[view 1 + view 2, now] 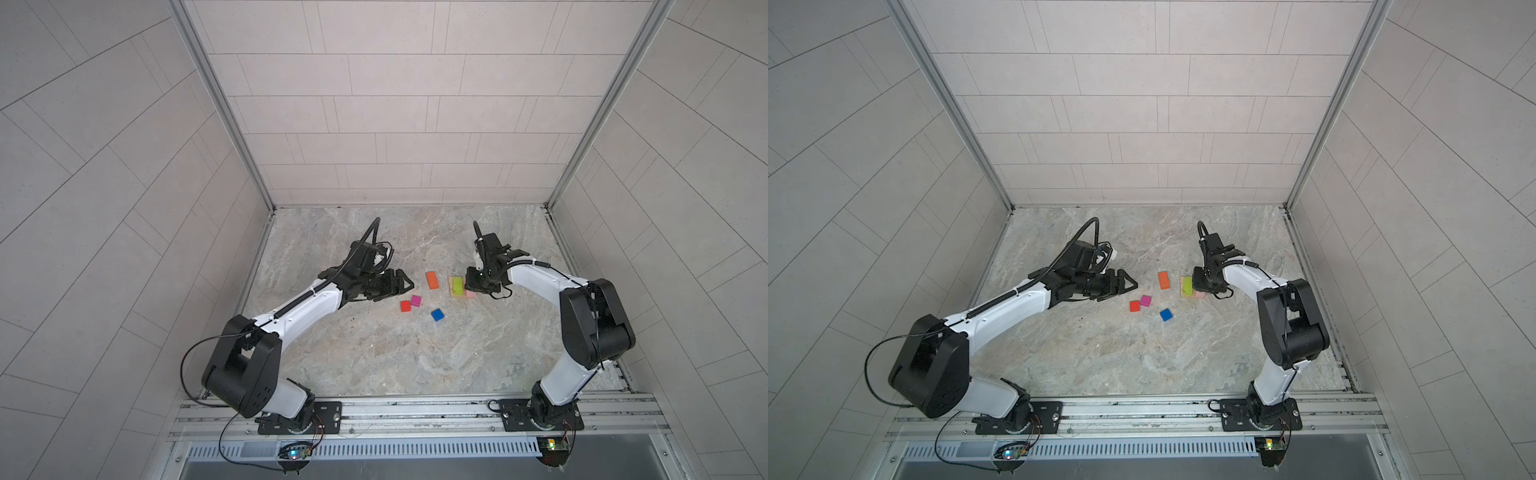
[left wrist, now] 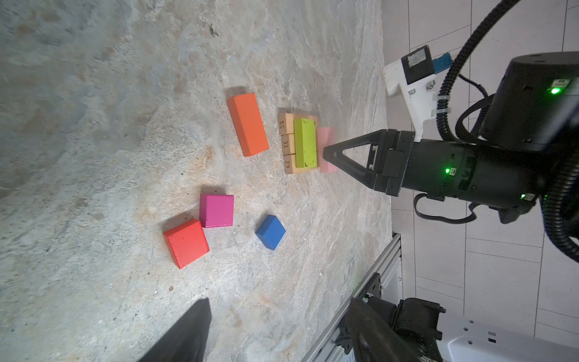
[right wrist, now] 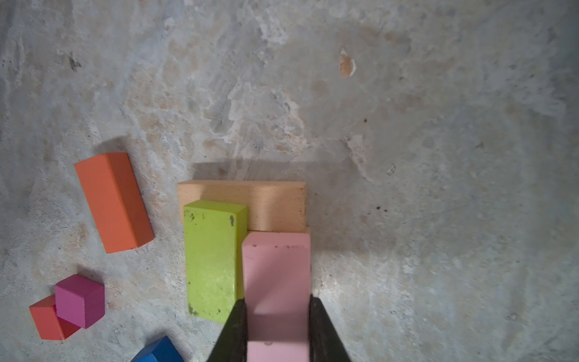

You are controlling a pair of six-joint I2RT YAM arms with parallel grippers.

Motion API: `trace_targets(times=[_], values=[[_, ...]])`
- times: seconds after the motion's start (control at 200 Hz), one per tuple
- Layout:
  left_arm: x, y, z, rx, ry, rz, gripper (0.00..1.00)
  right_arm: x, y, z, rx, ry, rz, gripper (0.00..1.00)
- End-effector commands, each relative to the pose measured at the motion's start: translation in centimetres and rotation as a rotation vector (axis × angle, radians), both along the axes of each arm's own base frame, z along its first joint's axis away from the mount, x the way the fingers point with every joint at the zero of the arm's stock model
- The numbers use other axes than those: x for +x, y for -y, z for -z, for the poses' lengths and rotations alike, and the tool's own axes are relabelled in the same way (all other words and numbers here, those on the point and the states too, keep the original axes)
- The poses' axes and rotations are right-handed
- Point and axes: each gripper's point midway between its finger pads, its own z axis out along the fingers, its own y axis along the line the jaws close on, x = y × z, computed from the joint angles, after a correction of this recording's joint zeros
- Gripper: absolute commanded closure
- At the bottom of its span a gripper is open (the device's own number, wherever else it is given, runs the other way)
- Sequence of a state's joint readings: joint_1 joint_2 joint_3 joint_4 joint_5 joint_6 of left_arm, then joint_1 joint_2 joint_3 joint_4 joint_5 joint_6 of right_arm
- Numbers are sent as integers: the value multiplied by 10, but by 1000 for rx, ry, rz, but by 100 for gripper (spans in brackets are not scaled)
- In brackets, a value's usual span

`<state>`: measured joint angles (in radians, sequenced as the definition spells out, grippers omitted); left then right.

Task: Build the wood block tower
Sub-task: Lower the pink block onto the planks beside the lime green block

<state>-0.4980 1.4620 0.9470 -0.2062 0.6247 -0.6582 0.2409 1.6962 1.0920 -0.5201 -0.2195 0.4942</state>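
Note:
Three tan bars [image 3: 269, 203] lie side by side on the marble table, with a lime oblong [image 3: 213, 260] flat on them. My right gripper [image 3: 277, 329] is shut on a pink oblong [image 3: 275, 272], held right beside the lime one over the bars; whether it rests on them I cannot tell. In both top views this pile [image 1: 457, 284] [image 1: 1187, 285] sits just left of the right gripper [image 1: 473, 286]. My left gripper [image 1: 405, 284] [image 2: 279, 329] hovers open and empty, left of the loose blocks. An orange oblong [image 1: 432, 280] [image 2: 248, 124] lies left of the pile.
A red cube [image 1: 405, 306] and a magenta cube [image 1: 416, 300] touch at a corner in front of the left gripper. A blue cube [image 1: 437, 315] lies nearer the front. Tiled walls close the table [image 1: 374, 357] on three sides, and a metal rail [image 1: 415, 409] carries both arm bases.

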Motion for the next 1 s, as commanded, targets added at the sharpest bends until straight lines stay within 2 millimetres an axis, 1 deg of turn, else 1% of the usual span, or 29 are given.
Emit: trace_targets(times=[0.0,0.36,0.56,0.996], values=[[-2,1,-8,-12,33,4,25,8,0,-4,6,14,8,90],[-4,2,-4,-9,25,8,25,8,-3,3,4,-6,6,87],[-4,3,-3,-9,19,13,25,10,-1,-1,-4,3,10,85],[-5,5,-1,-6,20,16,26,12,-3,1,-6,-4,6,82]])
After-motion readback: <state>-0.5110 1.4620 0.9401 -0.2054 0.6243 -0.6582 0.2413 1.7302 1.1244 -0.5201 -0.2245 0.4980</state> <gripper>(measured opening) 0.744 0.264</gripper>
